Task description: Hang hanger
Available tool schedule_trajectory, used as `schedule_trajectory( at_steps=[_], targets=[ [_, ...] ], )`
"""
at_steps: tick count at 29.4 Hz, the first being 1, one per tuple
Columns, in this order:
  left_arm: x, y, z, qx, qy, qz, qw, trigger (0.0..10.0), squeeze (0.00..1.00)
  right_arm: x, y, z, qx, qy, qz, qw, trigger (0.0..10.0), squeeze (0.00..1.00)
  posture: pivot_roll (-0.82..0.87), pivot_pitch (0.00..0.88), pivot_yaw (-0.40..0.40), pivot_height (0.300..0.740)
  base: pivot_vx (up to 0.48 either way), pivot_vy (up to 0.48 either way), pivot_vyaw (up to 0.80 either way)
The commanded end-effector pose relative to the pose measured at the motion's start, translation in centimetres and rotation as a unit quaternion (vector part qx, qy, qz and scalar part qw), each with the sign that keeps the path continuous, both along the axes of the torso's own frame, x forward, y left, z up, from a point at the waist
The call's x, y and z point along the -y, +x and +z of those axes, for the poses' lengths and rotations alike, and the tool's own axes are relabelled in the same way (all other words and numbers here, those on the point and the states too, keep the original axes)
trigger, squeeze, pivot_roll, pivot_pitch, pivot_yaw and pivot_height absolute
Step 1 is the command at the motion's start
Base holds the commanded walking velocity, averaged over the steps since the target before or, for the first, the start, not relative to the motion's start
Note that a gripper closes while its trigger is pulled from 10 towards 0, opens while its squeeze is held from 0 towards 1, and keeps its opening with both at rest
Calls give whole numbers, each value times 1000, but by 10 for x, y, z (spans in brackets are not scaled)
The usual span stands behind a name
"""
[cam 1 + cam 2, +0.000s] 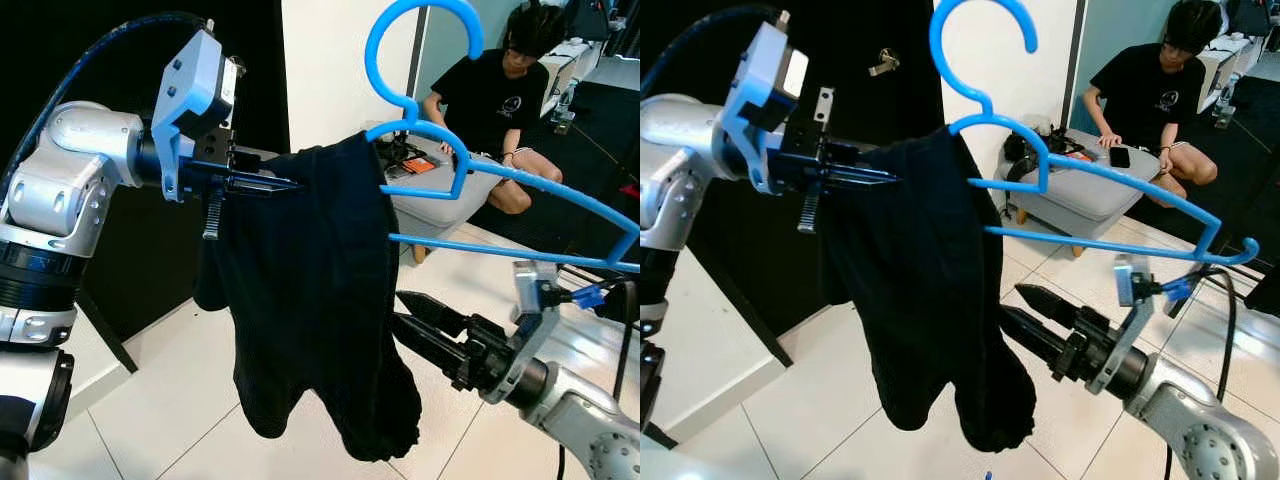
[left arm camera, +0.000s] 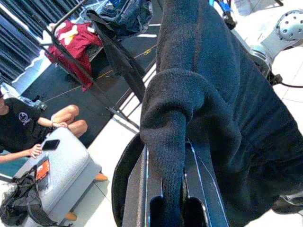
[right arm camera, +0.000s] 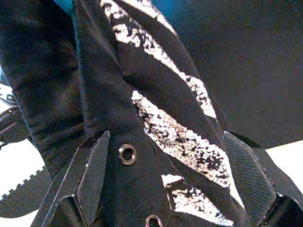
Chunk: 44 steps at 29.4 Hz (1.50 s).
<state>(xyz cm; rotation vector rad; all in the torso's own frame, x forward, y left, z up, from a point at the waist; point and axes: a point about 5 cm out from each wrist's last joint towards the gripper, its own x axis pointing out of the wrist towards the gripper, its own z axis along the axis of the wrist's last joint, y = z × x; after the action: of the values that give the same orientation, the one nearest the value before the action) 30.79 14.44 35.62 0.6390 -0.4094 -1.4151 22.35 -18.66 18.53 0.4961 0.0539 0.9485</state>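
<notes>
A: Where's the hanger?

B: Blue hanger (image 1: pixel 470 175), upper middle to right of the frame, hook (image 1: pixel 425 40) up top, free, not on any rail. Black garment (image 1: pixel 310 290) draped over its left end, hanging down centre frame.

A: Pincers?

B: Left pincer (image 1: pixel 262 184), middle left, pressed together on a fold of the garment right at the hanger's left end; the left wrist view shows cloth squeezed between the fingers (image 2: pixel 142 189). Right pincer (image 1: pixel 420 325), lower right, spread; in the right wrist view its fingers (image 3: pixel 92 165) sit either side of the cloth with the white print and eyelets, not clamping it.

A: How to do it well?

B: My read: keep the left pinch firm so the cloth doesn't slide off the bar, steady the hanging bulk with the right, keep the hook upright and lead with it toward a rail. Can't see one close to the hook.

A: Anything in the way?

B: Person (image 1: pixel 500 95) sitting upper right by a grey ottoman (image 1: pixel 440 200), with a phone and bag on it. Clothes rack with a red garment (image 2: pixel 75 42) behind, in the left wrist view. The long right arm of the hanger could swing toward the person.
</notes>
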Motion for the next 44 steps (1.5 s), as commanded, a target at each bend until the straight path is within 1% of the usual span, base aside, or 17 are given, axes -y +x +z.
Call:
schedule_trajectory(
  at_steps=[1,4,10,16,26,28,31,32,34,35,37,38,39,40,41,42,44],
  targets=[
    [4,-4,8,20,1,-10,1000,10000,0,-1,-3,2,5,5,8,1000,10000,0,-16,0,49,740,0,0,0],
    [6,-4,8,21,1,-13,1000,10000,0,5,-4,6,13,6,-4,1000,10000,0,-21,0,55,740,0,0,0],
    [7,-4,9,24,-1,-15,1000,10000,0,7,-4,7,18,6,-8,1000,10000,0,-20,0,55,740,0,0,0],
    [6,-4,9,25,-3,-15,1000,10000,0,9,-11,19,42,40,8,998,10000,0,-24,0,57,740,0,0,0],
    [7,-4,9,26,-4,-16,1000,10000,0,7,-10,15,34,26,7,999,10000,0,-25,0,58,740,0,0,0],
    [7,-4,10,27,-5,-18,999,10000,0,7,-3,3,5,-14,-14,1000,10000,0,-25,0,58,740,0,0,0],
    [8,-5,10,28,-5,-18,999,10000,0,8,0,-3,-9,-31,-24,999,10000,0,-25,0,58,740,0,0,0],
    [7,-5,11,30,-7,-18,999,10000,0,9,3,-10,-31,-55,-36,997,10000,0,-24,0,58,740,0,0,0],
    [7,-5,11,30,-7,-18,999,10000,0,9,3,-10,-31,-55,-36,997,10000,0,-24,0,58,740,0,0,0],
    [7,-5,13,33,-12,-17,999,10000,0,10,5,-22,-62,-96,-44,992,10000,0,-25,0,58,740,0,0,0],
    [7,-5,13,33,-12,-17,999,10000,0,10,5,-22,-62,-96,-44,992,10000,0,-25,0,58,740,0,0,0],
    [6,-5,17,40,-17,-11,999,10000,0,10,5,-36,-103,-155,-46,981,10000,0,-25,0,57,740,0,0,0],
    [6,-5,17,40,-17,-11,999,10000,0,10,5,-36,-103,-155,-46,981,10000,0,-25,0,57,740,0,0,0],
    [4,-4,19,46,-22,-4,999,10000,0,13,5,-48,-136,-199,-54,969,10000,0,-26,0,58,740,0,0,0],
    [4,-4,19,46,-22,-4,999,10000,0,13,5,-48,-136,-199,-54,969,10000,0,-26,0,58,740,0,0,0],
    [2,-3,22,52,-29,5,998,10000,0,18,5,-56,-166,-231,-69,956,0,0,-28,0,55,740,0,0,0],
    [-2,-2,27,63,-43,19,997,10000,0,27,6,-67,-209,-255,-93,939,0,0,-29,0,54,740,0,0,0]
  ],
)
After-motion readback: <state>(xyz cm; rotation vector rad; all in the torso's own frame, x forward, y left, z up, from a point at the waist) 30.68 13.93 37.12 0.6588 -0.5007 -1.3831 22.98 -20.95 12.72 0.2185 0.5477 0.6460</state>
